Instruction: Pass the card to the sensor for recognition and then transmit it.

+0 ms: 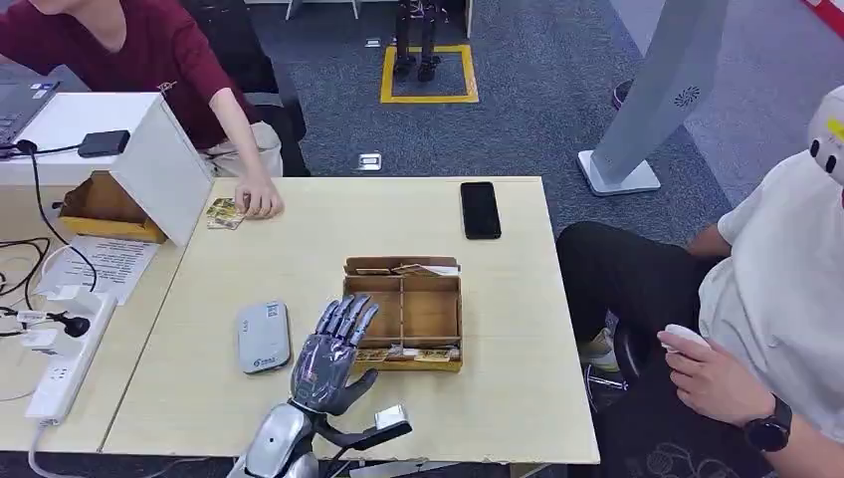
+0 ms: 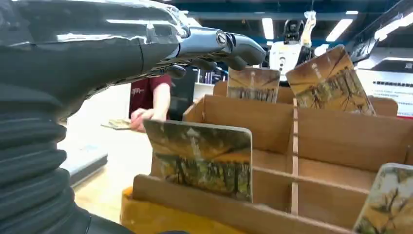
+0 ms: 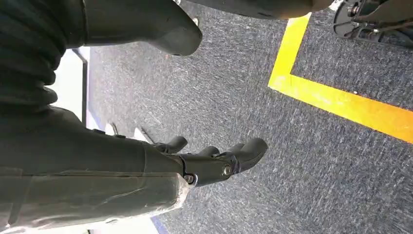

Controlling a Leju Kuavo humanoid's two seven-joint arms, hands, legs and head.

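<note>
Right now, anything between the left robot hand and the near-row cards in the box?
Nothing visible. The left robot hand hovers open over the near left of the cardboard box. A card stands upright in the front slot beneath the fingers, unobstructed.

On the worktop (image 1: 299,249): divided box (image 1: 403,314) near the front edge, cards (image 1: 408,354) standing inside; card reader (image 1: 263,337) left of it; left hand (image 1: 330,354) between them; phone (image 1: 481,209) behind, toward the far edge; loose cards (image 1: 225,213) at far left.
</note>
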